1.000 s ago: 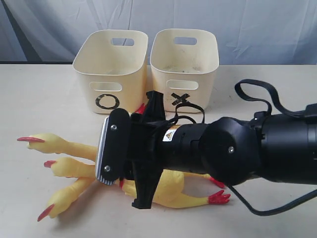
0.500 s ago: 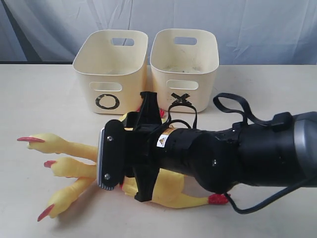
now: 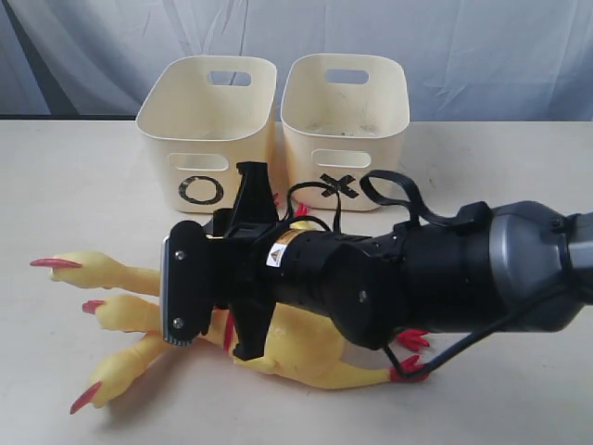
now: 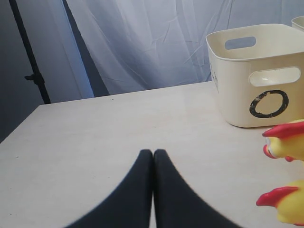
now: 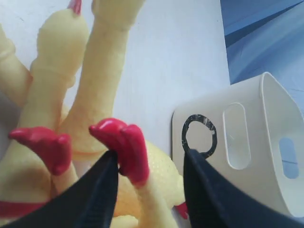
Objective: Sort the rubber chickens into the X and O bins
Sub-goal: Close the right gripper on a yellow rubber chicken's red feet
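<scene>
Grasp lined up on rubber chickens (image 3: pixel 120 315) heaped on the tabletop (image 3: pixel 74 185)
The right tool (image 5: pixel 149 154) is held apart astride a red foot (image 5: pixel 124 142), likely for pinching; in the exterior view this is hidden by the arm (image 3: pixel 417 278). The left tool (image 4: pixel 153 156), pressed together and empty, is shown only by its wrist view.

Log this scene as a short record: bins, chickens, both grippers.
O bin: upright on table, beside X bin; no chicken seen inside
X bin: upright; no chicken seen inside
rubber chickens: at least three, piled in front of the bins
left gripper: shut, empty
right gripper: open, jaws astride a chicken's red foot
</scene>
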Controlling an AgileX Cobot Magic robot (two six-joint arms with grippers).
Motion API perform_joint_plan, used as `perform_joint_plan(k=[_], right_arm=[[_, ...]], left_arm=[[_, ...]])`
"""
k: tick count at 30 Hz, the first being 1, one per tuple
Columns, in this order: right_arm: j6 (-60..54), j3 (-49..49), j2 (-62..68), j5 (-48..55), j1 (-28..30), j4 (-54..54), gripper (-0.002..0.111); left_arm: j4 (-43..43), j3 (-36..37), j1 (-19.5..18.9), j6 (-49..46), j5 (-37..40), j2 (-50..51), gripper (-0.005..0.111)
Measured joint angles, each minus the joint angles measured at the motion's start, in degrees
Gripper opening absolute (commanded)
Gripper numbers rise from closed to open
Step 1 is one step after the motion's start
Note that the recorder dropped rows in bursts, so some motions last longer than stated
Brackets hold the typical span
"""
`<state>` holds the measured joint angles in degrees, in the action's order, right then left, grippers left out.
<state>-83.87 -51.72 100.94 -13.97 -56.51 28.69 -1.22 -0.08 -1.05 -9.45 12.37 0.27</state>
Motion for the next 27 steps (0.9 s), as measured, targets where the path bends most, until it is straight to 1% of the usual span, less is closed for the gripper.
perform_joint_plan(k=[9,11,13,14,19,27], right_arm=[[0.2,-0.98,2.83,1.41,0.0,1.82,0.042],[0.12,-0.98,3.53,0.91,0.0,1.82,0.039],[0.08,-0.98,3.59,0.3,0.0,1.82,0.031],[0.08,-0.98,3.6,0.0,0.0,1.82,0.024],[-0.16,-1.1,3.6,-1.46,0.0,1.7,-0.001],[-0.16,-1.1,3.6,-1.46,0.0,1.61,-0.001]], left_arm=[[0.0,0.0,0.0,0.0,0.0,0.0,0.0],[0.0,0.0,0.0,0.0,0.0,0.0,0.0],[0.0,0.0,0.0,0.0,0.0,0.0,0.0],[0.0,0.0,0.0,0.0,0.0,0.0,0.0],[0.0,0.0,0.0,0.0,0.0,0.0,0.0],[0.0,0.0,0.0,0.0,0.0,0.0,0.0]])
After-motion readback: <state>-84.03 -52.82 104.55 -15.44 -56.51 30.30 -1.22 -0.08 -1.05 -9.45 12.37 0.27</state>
